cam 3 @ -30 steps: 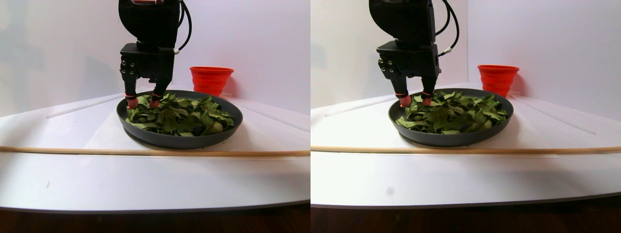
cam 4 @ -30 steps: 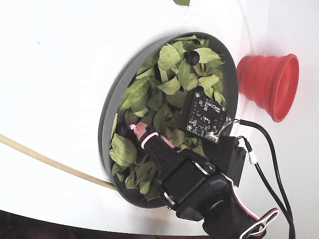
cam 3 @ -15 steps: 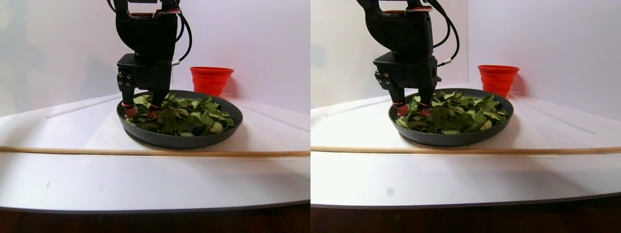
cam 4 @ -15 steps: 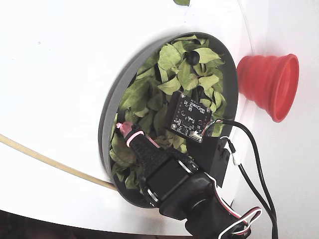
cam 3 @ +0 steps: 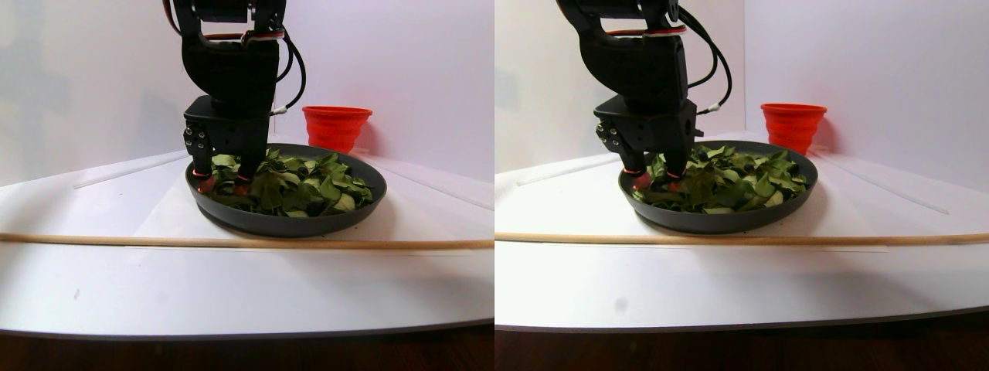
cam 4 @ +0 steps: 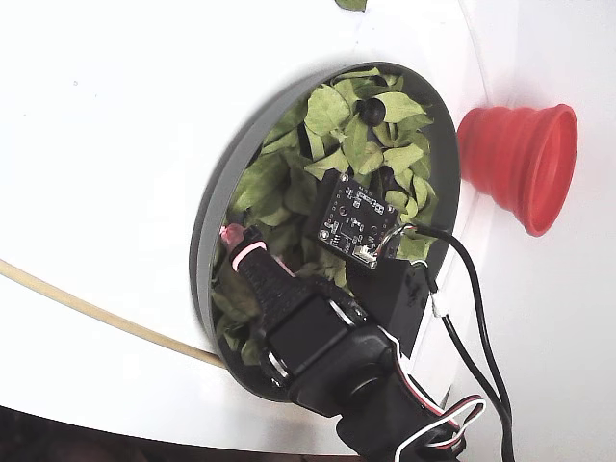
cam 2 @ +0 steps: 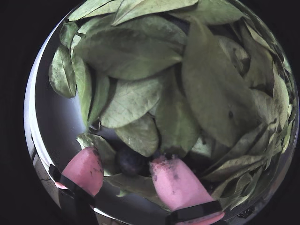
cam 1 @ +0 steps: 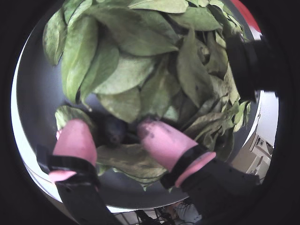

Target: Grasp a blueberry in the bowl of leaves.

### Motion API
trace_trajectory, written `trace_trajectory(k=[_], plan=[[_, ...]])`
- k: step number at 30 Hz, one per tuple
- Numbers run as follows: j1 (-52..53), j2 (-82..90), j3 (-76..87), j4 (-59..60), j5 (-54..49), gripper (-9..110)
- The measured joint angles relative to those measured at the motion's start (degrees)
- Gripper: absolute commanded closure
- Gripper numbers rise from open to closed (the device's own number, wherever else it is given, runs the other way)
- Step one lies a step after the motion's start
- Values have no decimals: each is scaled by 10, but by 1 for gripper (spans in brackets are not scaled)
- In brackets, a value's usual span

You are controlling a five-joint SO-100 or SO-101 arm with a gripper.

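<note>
Toward the counter's [cam 3: 232, 294] back edge, with bare room in front, the bowl [cam 3: 286, 224] holds leaves [cam 2: 140, 61]. Near its rim, the end effector [cam 1: 119, 133] stands spread, pink fingertips [cam 1: 75, 138] either side of a dark blueberry [cam 2: 131, 161], not visibly pinching it. A red cup [cam 4: 520, 164] stands just beside the bowl.

The arm [cam 3: 232, 69] is matte black plastic, trailing black cables; its end effector [cam 1: 117, 133] has pink fingertips [cam 1: 75, 138] (smudged dark), black-banded.

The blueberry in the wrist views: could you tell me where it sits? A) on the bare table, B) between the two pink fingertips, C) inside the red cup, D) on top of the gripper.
B: the dark blueberry lies among the leaves between the gripper's pink fingertips.
</note>
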Motion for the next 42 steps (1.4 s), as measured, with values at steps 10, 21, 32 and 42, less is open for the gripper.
trace_trajectory(k=[10,21,32,42], plan=[[1,-33,-11,-33,3,82],[1,-42,-12,-40,-8,86],[1,-43,-12,-40,-14,90],[1,-43,-12,-40,-23,92]])
